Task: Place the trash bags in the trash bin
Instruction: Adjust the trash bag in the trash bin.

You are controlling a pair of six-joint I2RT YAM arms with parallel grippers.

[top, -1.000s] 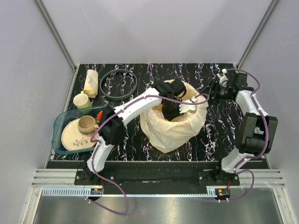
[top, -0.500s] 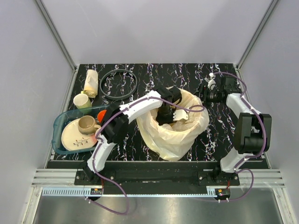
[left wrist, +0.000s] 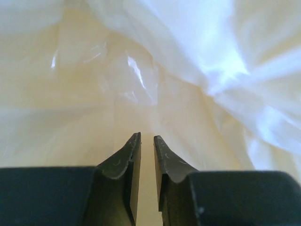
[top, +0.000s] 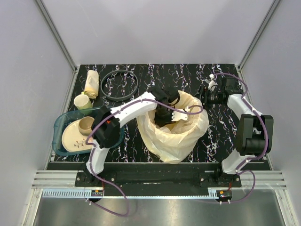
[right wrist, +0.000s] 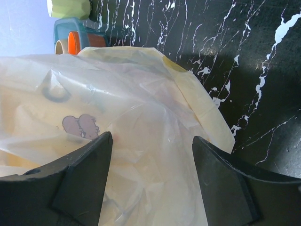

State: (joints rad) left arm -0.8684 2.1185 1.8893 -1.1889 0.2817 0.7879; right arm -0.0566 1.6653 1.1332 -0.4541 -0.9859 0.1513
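Left claw (left wrist: 145, 141), nearly closed on nothing, is down inside the bag (top: 175, 136) lining the bin, right claw (right wrist: 150, 141) wide beside it, so next: tuck film deeper.

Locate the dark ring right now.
Top view: the dark ring lies flat on the table's far-left part, right of the pale roll and beyond the left arm, apart from the bagged trash bin.

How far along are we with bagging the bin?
Done: trash bag is draped over the trash bin, spilling down its sides. In hand: left gripper, nearly shut, reaches inside the bag. Right gripper is open beside it. Left: tidy the overhang; rolled bags lie apart.
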